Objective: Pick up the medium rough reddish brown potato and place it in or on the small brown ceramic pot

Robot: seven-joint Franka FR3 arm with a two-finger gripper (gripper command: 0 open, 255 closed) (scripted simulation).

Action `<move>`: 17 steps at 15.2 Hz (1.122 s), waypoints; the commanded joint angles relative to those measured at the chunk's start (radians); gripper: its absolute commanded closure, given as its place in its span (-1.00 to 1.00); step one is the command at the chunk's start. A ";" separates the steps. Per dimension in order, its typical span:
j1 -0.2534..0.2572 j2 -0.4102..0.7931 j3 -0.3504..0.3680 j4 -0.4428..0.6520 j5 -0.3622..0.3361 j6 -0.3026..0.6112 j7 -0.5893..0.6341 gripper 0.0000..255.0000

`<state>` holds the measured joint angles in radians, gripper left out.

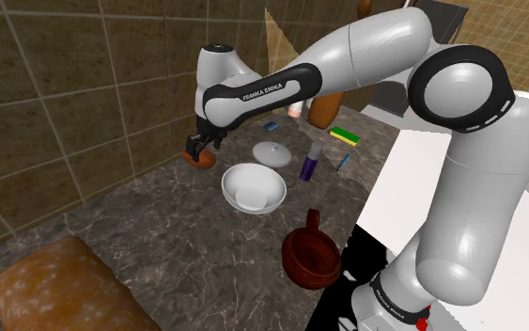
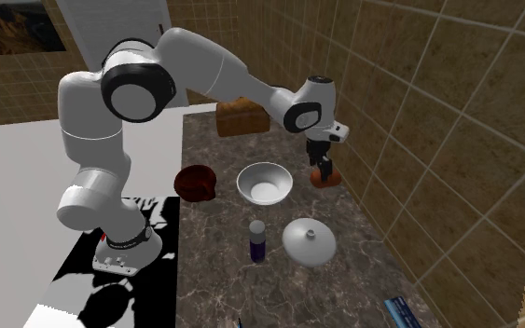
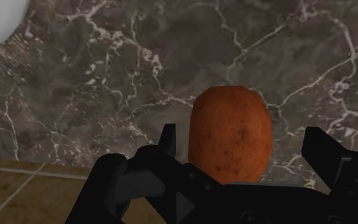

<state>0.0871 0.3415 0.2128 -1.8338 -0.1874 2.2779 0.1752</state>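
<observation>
Gripper is hanging with its black fingers apart, one on each side of the rough, oval, reddish brown potato and not clasping it. The potato is showing over the dark veined marble counter, close to the tiled wall. The round glossy brown pot is standing beside the smooth white bowl, well apart from the potato

Lower end of potato behind tool
</observation>
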 commanded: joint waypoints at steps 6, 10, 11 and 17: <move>0.001 0.032 -0.006 -0.005 -0.011 0.036 0.006 -1.00; 0.001 0.032 -0.006 -0.004 -0.011 0.036 0.006 -1.00; 0.001 0.032 -0.006 -0.005 -0.011 0.036 0.006 1.00; 0.001 0.031 -0.006 -0.005 -0.011 0.036 0.006 1.00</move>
<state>0.0885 0.3725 0.2073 -1.8382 -0.1983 2.3138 0.1808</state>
